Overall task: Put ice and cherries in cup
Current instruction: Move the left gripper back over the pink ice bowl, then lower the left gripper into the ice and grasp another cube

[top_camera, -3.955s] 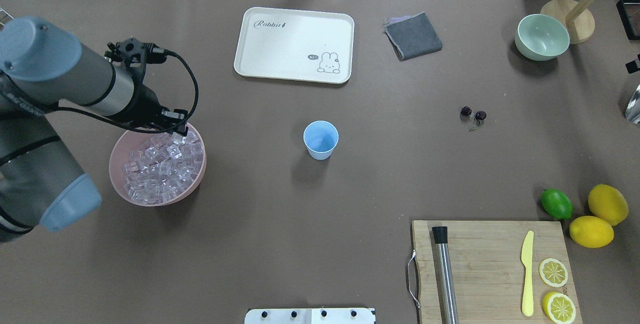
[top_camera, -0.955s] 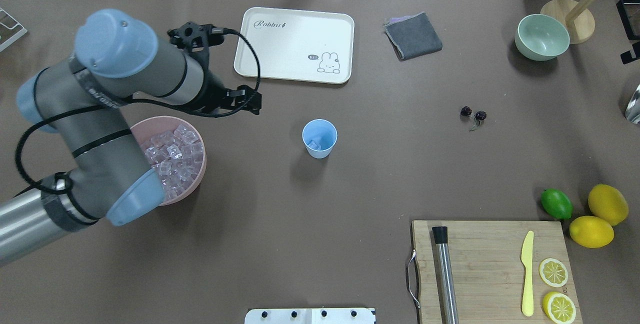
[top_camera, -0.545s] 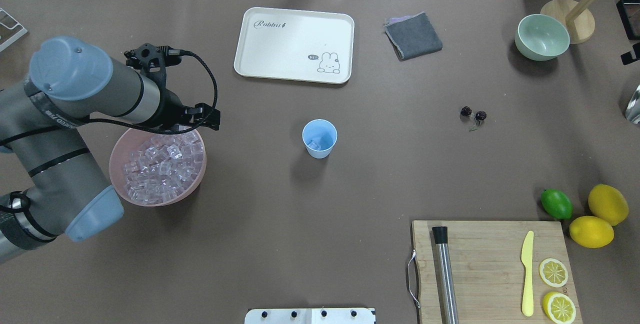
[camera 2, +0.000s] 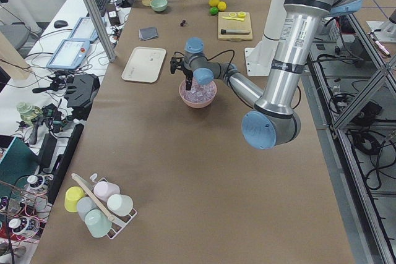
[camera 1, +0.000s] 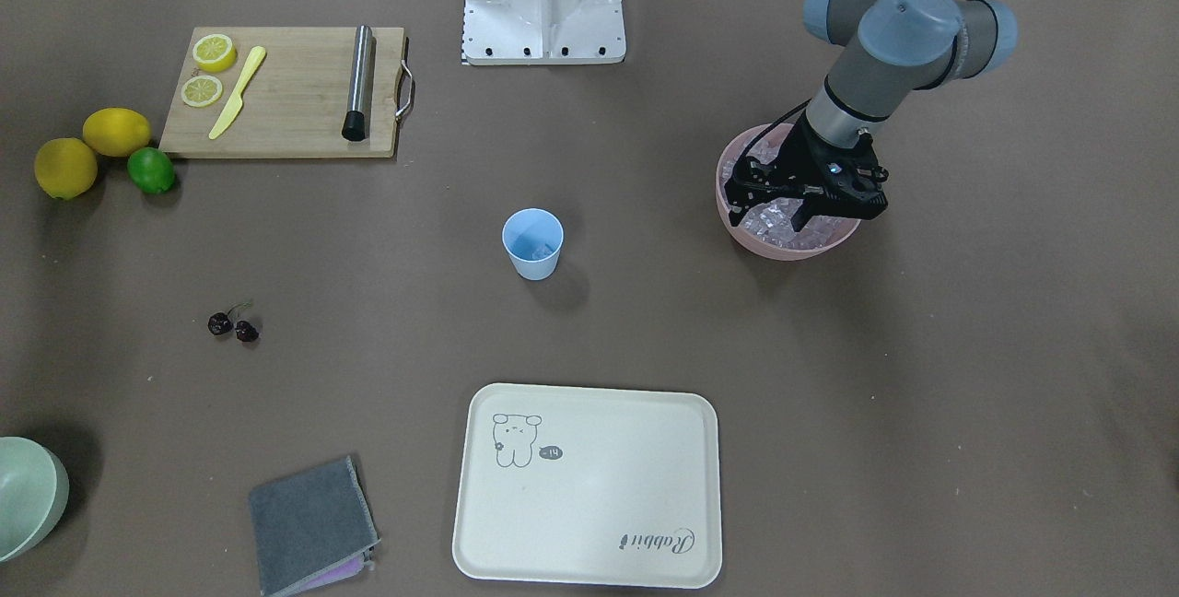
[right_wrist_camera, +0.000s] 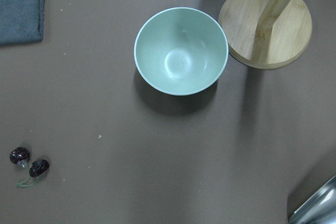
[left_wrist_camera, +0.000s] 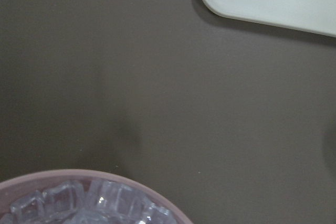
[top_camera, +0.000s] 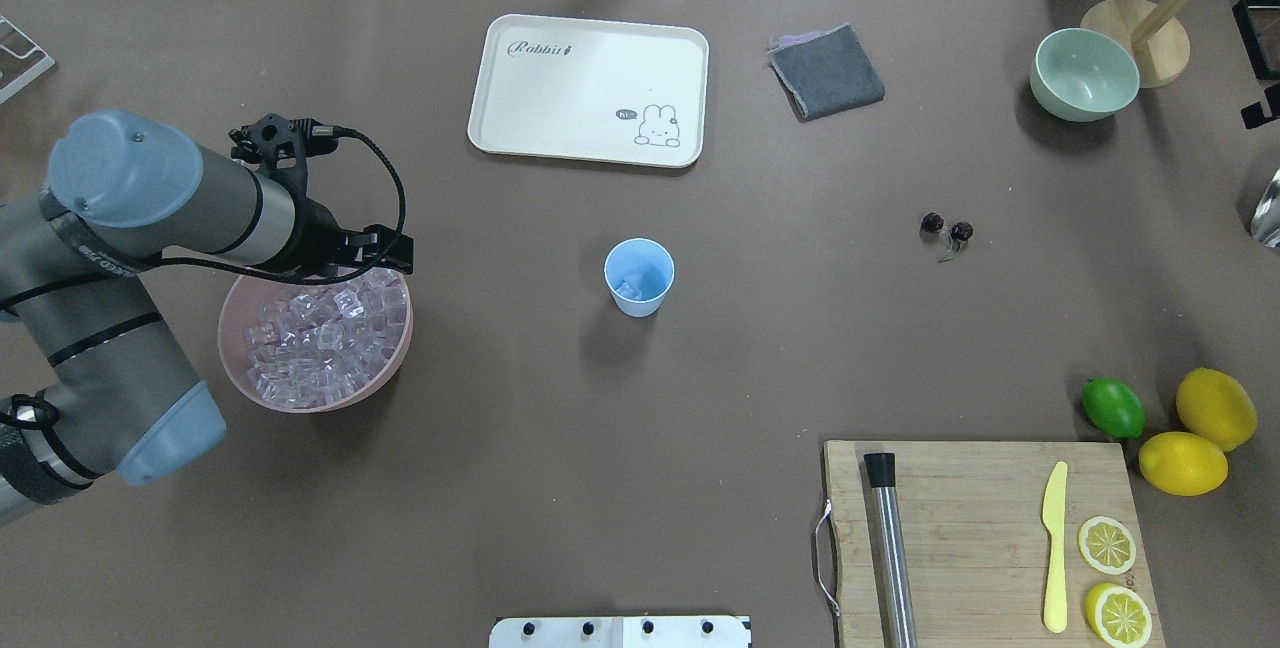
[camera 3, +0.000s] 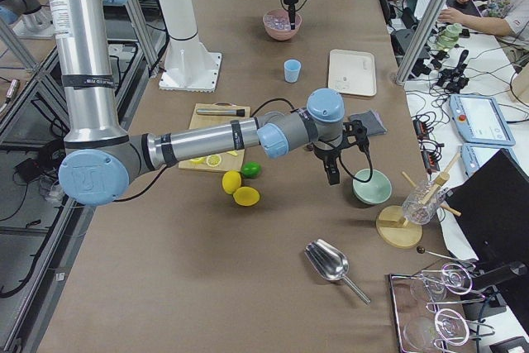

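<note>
Left hand [camera 1: 774, 212] hung just above the pink bowl [camera 1: 783, 251], toward the rim on the side away from the robot. It pointed down at the heap of ice [top_camera: 320, 328]. Its jaws appeared spread, with nothing between them and no cube touched. Its wrist camera saw only the bowl's rim and a few cubes at the bottom edge, so it sat clear of the heap and not in it. The forearm came in low from the robot's left, and the wrist turned the hand downward.

Judging by this, the step in hand was fetching ice. The next move called for a short descent into the heap, a close on 1 cube, and a carry across to the cup [top_camera: 640, 306]. That cup stood upright mid-desk [top_camera: 700, 378], well apart from the bowl, with at least 1 cube in it.

Cherries [top_camera: 946, 228], 2 on joined stems, lay on the desk well apart from the cup on the robot's right, not yet moved. The right hand [camera 3: 332, 173] hovered near the pale green bowl [right_wrist_camera: 157, 61]. It was open.
</note>
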